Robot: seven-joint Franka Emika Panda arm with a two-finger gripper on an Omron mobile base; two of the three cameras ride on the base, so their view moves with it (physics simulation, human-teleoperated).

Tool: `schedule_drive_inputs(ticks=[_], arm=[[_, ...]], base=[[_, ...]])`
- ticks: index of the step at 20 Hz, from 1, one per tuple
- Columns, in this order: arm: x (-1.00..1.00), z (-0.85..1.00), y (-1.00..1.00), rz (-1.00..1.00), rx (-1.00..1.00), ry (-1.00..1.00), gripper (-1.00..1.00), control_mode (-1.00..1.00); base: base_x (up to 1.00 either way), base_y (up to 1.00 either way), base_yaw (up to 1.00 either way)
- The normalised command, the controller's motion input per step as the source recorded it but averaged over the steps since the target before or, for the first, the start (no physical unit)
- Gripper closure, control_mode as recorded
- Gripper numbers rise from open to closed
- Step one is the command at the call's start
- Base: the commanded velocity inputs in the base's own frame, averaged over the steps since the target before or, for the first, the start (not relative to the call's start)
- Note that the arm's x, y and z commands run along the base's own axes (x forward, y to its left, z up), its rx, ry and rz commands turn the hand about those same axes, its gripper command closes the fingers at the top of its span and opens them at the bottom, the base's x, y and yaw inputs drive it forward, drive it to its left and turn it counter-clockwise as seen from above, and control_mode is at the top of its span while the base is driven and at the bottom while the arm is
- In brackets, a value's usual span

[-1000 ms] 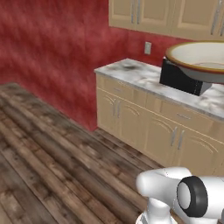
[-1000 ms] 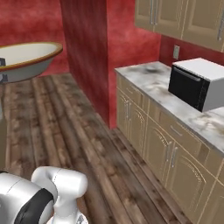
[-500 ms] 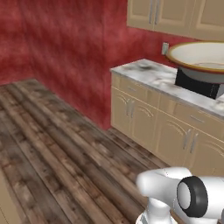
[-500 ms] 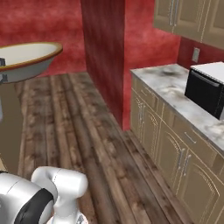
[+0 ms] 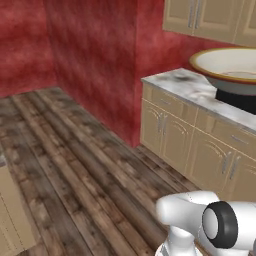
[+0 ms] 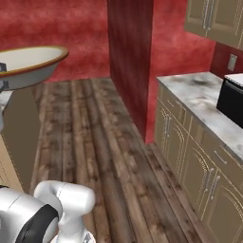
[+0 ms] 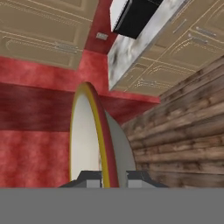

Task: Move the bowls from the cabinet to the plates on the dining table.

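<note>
A wide bowl (image 5: 226,67) with a cream inside, a tan-gold rim and a grey underside hangs close to the cameras, high at the right of the left base view. In the right base view the bowl (image 6: 26,66) sits at the upper left. The hand view shows the bowl (image 7: 89,140) edge-on, with my gripper (image 7: 114,179) shut on its rim, one fingertip on each side. Tan wall cabinet doors (image 5: 207,17) with silver bar handles stand shut above the counter. The plates and the dining table are out of view.
A marble counter (image 6: 197,92) over tan base cabinets (image 5: 172,132) runs along the red wall, with a black microwave (image 6: 232,99) on it. A red wall corner (image 6: 130,61) juts out. Dark plank floor (image 5: 75,165) lies open ahead. A tan wooden unit (image 5: 10,215) stands at the left.
The whole picture has shifted: the base has turned, so counter, microwave and wall slid to the right. The bowl keeps its place in both base views, still held.
</note>
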Motion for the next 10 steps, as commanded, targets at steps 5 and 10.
schedule_drive_inputs(ticks=[5, 10], arm=[[0.0, 0.0, 0.0, 0.0, 0.0, 0.0, 1.0, 1.0], [0.0, 0.0, 0.0, 0.0, 0.0, 0.0, 1.0, 1.0]], base=[[0.01, 0.33, 0.17], [0.25, 0.55, 0.03]])
